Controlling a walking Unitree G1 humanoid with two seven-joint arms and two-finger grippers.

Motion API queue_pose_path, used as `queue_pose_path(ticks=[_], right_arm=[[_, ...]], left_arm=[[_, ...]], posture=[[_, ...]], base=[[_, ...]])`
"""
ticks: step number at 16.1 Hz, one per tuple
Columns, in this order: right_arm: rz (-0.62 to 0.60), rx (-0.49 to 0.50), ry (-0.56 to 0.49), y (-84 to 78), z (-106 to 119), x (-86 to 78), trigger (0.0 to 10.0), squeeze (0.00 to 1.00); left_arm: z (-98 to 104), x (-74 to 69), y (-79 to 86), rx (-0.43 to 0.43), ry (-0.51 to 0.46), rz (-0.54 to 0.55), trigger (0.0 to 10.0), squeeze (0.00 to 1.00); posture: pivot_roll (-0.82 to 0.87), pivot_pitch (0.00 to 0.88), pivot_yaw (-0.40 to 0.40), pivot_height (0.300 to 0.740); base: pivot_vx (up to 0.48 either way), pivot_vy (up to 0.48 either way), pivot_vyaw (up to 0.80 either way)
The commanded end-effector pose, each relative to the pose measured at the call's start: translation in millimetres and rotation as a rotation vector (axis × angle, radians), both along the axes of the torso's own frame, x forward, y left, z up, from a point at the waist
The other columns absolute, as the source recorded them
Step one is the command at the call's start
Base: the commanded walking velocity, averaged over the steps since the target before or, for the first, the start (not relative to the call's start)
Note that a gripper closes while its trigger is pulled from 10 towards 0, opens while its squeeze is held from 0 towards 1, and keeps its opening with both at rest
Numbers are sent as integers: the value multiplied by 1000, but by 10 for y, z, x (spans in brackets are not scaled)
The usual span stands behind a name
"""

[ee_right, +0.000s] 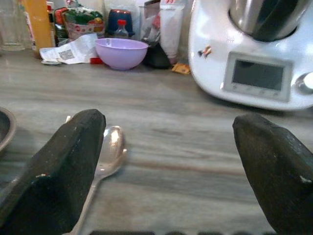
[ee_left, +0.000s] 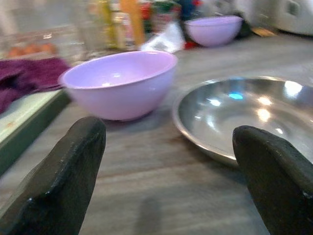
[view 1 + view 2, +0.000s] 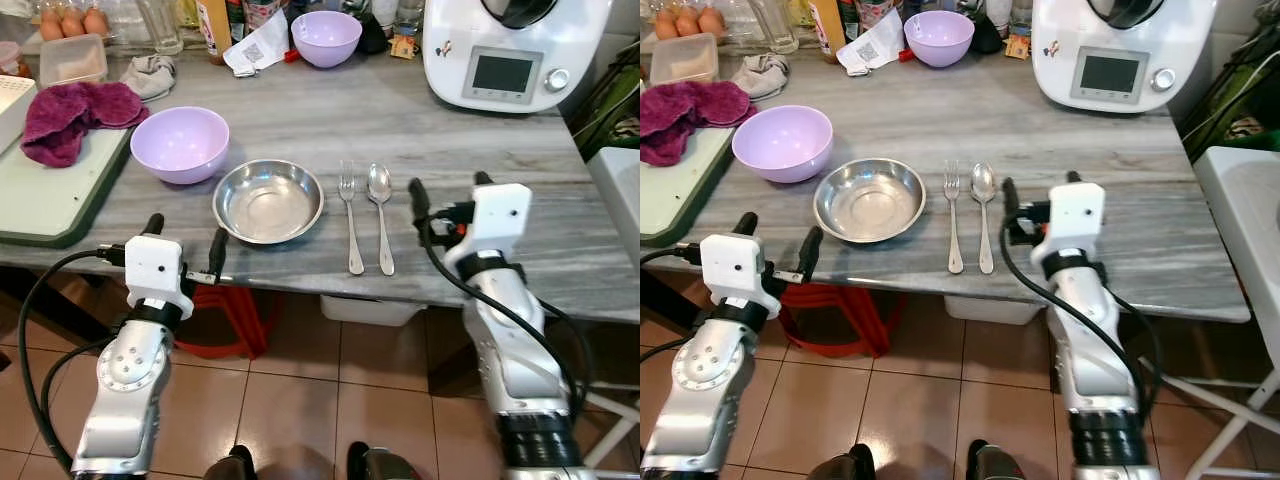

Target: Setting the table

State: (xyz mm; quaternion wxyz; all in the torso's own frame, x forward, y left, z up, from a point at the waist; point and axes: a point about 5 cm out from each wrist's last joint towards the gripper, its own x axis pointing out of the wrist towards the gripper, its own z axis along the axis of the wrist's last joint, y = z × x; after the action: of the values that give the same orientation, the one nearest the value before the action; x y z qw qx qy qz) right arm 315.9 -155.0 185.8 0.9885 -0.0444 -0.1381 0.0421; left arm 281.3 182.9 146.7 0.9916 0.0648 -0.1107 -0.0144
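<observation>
Left eye view put the place setting right in front of you: a steel bowl [image 3: 268,200] near the table's [image 3: 480,130] front edge, with a fork [image 3: 349,212] and a spoon [image 3: 380,210] lying just to its right, side by side and barely apart. Both utensils ran their long axis away from you, heads toward the far side, handles pointing back at the table edge.

You should have expected the cutlery to be light, rigid and slick, lying flat on the wood; I'd judge the handle ends nearest the edge the easiest place to pinch them. The bowl looked thin, stiff and slippery too, best taken by its rim.

Your right gripper [image 3: 448,196] hovered just right of the spoon, fingers spread and holding nothing. Your left gripper [image 3: 185,243] sat at the front edge, left of the steel bowl, also spread wide and empty.

Farther out, a lilac bowl [image 3: 180,143] stood behind-left of the steel one, a second purple bowl [image 3: 326,37] at the back, a maroon towel [image 3: 70,115] at left, and a white kitchen machine [image 3: 510,50] at back right.
</observation>
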Motion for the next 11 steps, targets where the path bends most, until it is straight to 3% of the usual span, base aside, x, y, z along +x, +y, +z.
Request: queue_pose_path(ticks=[1, 5, 11], right_arm=[[-9, -20, -5, -9, 24, -29, 10000, 0], [12, -13, 3, 52, 4, -53, 10000, 0], [2, -4, -4, 123, -30, -39, 10000, 0]], left_arm=[[-59, 5, -18, 5, 14, 20, 10000, 0], [-133, 50, -175, 11, 18, 38, 10000, 0], [-138, 60, -151, 39, 20, 76, 10000, 0]], posture=[[-119, 162, -56, 740], [-124, 133, -58, 740], [-91, 150, -28, 740]], base=[[0, 0, 0], [0, 0, -711], [0, 0, 0]])
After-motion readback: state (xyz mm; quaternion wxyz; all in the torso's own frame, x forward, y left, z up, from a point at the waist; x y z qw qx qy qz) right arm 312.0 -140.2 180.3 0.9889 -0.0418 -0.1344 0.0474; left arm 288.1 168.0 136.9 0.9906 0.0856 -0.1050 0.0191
